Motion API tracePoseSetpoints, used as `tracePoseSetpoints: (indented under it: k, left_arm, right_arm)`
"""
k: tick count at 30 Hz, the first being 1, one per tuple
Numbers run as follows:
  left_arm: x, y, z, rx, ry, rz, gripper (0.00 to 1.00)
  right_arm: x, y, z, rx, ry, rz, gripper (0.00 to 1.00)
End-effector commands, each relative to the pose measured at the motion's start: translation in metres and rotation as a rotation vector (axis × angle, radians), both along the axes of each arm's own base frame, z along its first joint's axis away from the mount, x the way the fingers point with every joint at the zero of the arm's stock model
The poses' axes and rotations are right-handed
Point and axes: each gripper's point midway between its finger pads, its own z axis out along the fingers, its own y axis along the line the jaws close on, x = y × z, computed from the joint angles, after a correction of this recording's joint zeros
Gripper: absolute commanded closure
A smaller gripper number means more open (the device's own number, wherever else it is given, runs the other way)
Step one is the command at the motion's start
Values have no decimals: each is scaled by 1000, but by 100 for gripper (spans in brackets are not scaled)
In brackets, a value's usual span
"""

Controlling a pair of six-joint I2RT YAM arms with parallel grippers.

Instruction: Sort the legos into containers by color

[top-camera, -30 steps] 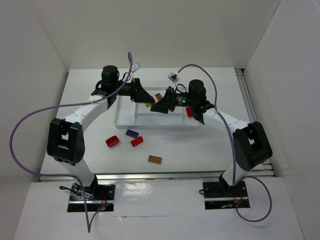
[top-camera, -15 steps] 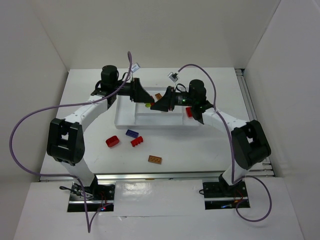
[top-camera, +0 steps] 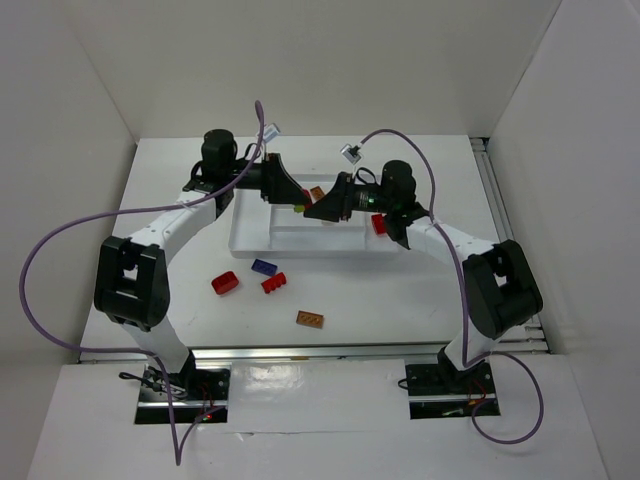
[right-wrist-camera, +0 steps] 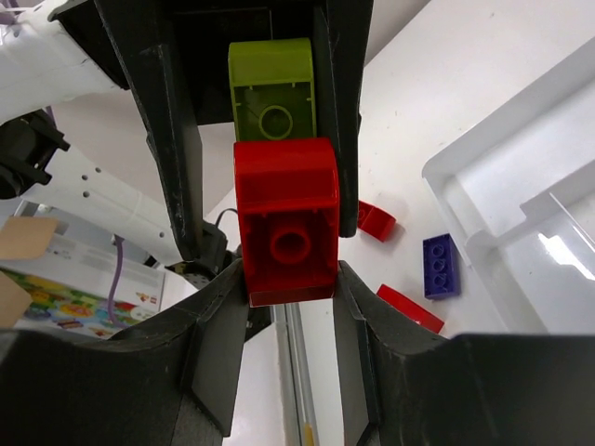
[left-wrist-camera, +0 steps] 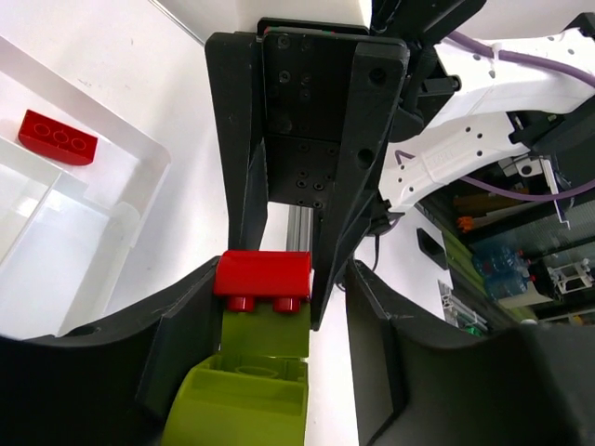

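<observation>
The red brick (right-wrist-camera: 284, 223) and the yellow-green brick (right-wrist-camera: 271, 88) are stuck together stud-to-socket. They're up in the air near the middle of the top view, above the white tray (top-camera: 270, 247).

The right tool (right-wrist-camera: 288, 276) is clenched on the red one, with both fingers flat against its sides. The left tool (left-wrist-camera: 284, 279) sits around the green one but looks slack. There's a gap next to one finger, so I'd call it let go, or near enough.

My guess is the job here is splitting the pair so each colour gets its own slot. To do that cleanly:
- Keep the red clamp firm.
- Get the left fingers square on the green brick's flat sides before pulling.
- Tilt it off rather than yanking straight.
- Stay over the tray, so a dropped brick doesn't skitter away.

Toward the lower left of the top view, a red (top-camera: 225, 283), a dark blue (top-camera: 264, 267), another red (top-camera: 273, 285) and an orange-brown brick (top-camera: 310, 319) lie loose on the bench (top-camera: 400, 300).
</observation>
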Motion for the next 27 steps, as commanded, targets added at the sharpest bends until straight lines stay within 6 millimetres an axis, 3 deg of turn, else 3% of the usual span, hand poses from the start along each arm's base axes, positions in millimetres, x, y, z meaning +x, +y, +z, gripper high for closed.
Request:
tracePoseSetpoints:
  k: [1, 6, 11, 20, 27]
  left_arm:
    - [-1, 3, 16, -30, -73, -9, 37]
    - [6, 5, 15, -31, -54, 20, 50]
    - [25, 6, -6, -7, 53, 84, 100]
    - [45, 21, -24, -7, 113, 153, 100]
    - [63, 28, -35, 68, 119, 238, 100]
  right_arm:
    - [3, -7, 19, 37, -79, -16, 90]
    - [1, -7, 14, 30, -63, -16, 90]
    - [6, -10, 11, 22, -46, -34, 90]
    - [2, -12, -23, -45, 14, -23, 90]
    - [-4, -17, -30, -76, 23, -30, 90]
